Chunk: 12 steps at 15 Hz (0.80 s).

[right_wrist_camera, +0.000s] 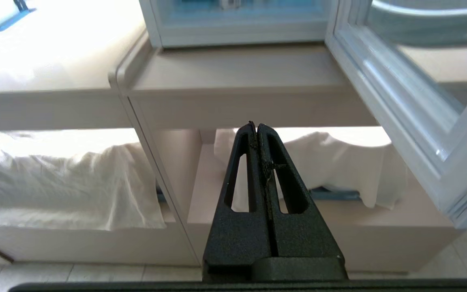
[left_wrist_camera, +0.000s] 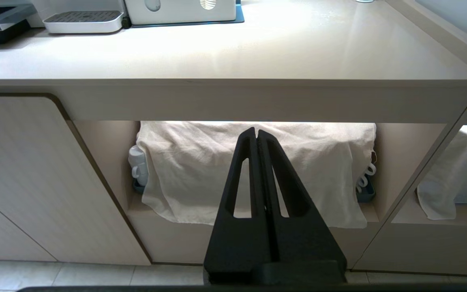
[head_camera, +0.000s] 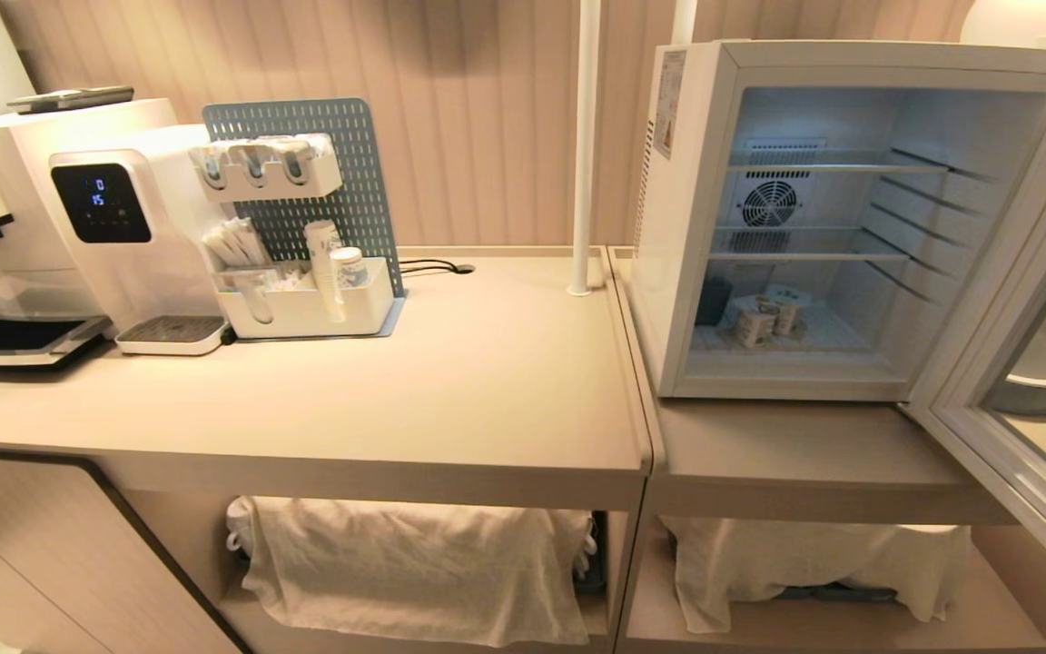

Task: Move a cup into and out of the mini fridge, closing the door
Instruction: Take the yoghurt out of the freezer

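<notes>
Two counters (head_camera: 450,400), one mini fridge (head_camera: 682,272), one door (head_camera: 1013,427) open, two wire shelves (head_camera: 827,168)

the mini fridge (head_camera: 686,227) stands open, its door (head_camera: 1022,363) swung right. wire shelves (head_camera: 836,168) cross the upper cavity; small cartons (head_camera: 764,320) crowd the floor.

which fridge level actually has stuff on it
The floor of the mini fridge, below both wire shelves: small cartons sit there. The upper shelf and lower shelf are bare.

Self-service drinks corner: coffee machine (head_camera: 5,227) at nine o'clock on the table (head_camera: 450,381), cup-and-sachet organiser (head_camera: 305,291) beside it, mini fridge (head_camera: 814,218) at three o'clock, open.
</notes>
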{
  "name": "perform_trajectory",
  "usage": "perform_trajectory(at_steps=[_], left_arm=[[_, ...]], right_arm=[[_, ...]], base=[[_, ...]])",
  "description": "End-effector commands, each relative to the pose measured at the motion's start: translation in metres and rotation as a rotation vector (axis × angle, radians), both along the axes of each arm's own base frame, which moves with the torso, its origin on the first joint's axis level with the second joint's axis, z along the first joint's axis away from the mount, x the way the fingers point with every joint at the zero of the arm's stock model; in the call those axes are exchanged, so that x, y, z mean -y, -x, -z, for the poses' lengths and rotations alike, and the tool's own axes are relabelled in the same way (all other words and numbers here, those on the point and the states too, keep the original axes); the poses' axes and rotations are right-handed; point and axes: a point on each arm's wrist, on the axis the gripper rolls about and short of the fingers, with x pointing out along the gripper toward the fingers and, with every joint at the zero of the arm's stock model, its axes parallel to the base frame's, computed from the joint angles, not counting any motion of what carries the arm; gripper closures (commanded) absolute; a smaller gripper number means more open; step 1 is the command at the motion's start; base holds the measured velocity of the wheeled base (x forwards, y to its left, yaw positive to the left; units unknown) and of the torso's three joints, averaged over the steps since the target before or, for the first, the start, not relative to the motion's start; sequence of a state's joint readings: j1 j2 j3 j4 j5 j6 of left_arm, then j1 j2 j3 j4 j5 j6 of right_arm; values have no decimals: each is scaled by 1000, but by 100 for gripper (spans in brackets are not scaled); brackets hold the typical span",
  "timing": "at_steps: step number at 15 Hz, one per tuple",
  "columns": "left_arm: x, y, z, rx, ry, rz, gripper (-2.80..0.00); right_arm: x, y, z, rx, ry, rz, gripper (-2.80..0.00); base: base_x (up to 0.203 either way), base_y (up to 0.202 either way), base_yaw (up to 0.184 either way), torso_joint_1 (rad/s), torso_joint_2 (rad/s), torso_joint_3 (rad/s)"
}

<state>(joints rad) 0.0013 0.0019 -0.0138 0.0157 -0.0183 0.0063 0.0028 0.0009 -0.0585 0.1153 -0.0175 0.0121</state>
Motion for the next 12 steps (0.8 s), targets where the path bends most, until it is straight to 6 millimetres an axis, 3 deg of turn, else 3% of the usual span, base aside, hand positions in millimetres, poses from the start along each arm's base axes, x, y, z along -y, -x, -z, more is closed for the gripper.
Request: perform_trajectory(at_steps=[1, 4, 6, 8, 10, 12], left_arm=[[0, 0, 0, 1, 5, 0, 0], [0, 0, 0, 0, 6, 0, 0], [0, 0, 0, 1, 6, 0, 0], [0, 0, 1, -1, 6, 0, 0], [0, 0, 0, -1, 6, 0, 0], [0, 0, 0, 1, 5, 0, 0]], right_arm=[[0, 6, -21, 75, -2, -8, 0], [-1, 20, -106, 169, 0, -66, 0], [-2, -10, -144, 41, -5, -103, 0], [-3, -55, -164, -117, -16, -142, 0], [-5, -101, -168, -260, -32, -195, 0], [-6, -139, -165, -241, -42, -256, 0]], base=[[0, 0, 0, 0, 0, 0], [0, 0, 0, 0, 0, 0], [0, 0, 0, 0, 0, 0], [0, 0, 0, 0, 0, 0], [0, 0, 0, 0, 0, 0], [0, 0, 0, 0, 0, 0]])
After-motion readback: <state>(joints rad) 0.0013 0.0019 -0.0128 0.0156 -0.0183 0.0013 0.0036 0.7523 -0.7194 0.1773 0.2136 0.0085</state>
